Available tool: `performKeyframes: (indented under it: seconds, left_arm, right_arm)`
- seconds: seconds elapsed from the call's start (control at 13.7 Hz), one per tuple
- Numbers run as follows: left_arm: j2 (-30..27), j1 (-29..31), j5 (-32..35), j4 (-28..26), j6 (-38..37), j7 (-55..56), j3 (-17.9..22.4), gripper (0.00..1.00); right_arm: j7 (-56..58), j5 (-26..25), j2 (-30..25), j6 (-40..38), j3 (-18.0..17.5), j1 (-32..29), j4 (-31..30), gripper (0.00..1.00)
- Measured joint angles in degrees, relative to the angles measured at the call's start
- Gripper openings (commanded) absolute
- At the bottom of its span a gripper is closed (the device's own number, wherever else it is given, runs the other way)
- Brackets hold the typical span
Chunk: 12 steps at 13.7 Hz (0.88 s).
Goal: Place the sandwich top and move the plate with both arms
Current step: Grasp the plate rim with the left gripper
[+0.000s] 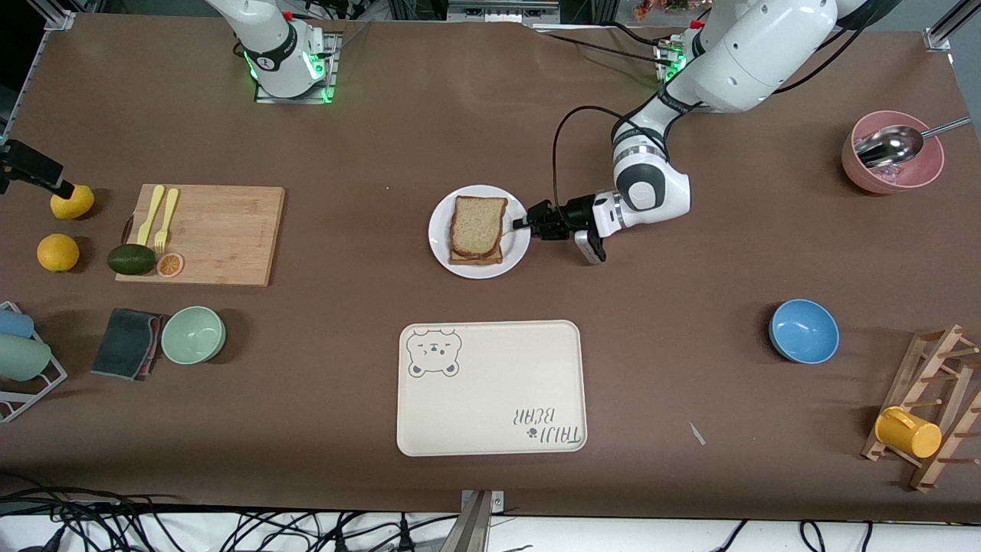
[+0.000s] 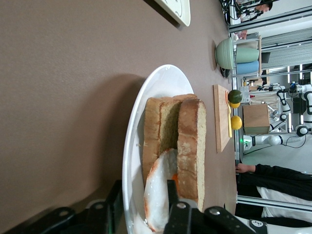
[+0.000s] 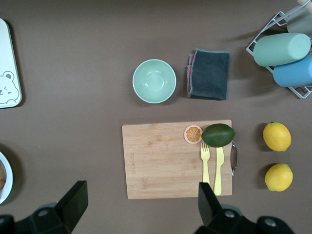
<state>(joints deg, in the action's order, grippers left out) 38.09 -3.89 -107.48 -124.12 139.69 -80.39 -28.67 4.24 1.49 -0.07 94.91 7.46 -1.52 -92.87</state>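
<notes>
The white plate point(image 1: 441, 230) sits mid-table with a sandwich on it. The sandwich top point(image 1: 478, 226), a light tan speckled slice, lies on a darker slice. The left wrist view shows the plate point(image 2: 146, 92), the sandwich top point(image 2: 191, 141) and a white, orange-edged filling point(image 2: 158, 190) sticking out between the slices. My left gripper point(image 1: 523, 224) lies low at the plate's rim toward the left arm's end. It point(image 2: 143, 204) is open, with one finger under the rim and one over it. My right gripper point(image 3: 140, 204) is open and empty, high over the table beside the cutting board.
A cream bear tray point(image 1: 490, 387) lies nearer the front camera than the plate. The cutting board point(image 1: 203, 234), green bowl point(image 1: 193, 334), cloth and lemons are toward the right arm's end. A blue bowl point(image 1: 803, 330), pink bowl point(image 1: 893, 165) and cup rack point(image 1: 931, 406) are toward the left arm's end.
</notes>
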Motion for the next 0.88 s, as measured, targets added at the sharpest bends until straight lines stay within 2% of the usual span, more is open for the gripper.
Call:
performKeyframes:
  seconds: [0.37, 0.88]
  left_arm:
    - [0.7, 0.0, -0.3, 0.0, 0.0, -1.1, 0.0, 0.16]
    - [0.7, 0.0, -0.3, 0.0, 0.2, -1.2, 0.1, 0.04]
  right_arm:
    - [0.0, 0.0, 0.0, -0.1, 0.0, 0.0, -0.1, 1.00]
    - [0.0, 0.0, 0.0, -0.1, 0.7, 0.0, -0.1, 1.00]
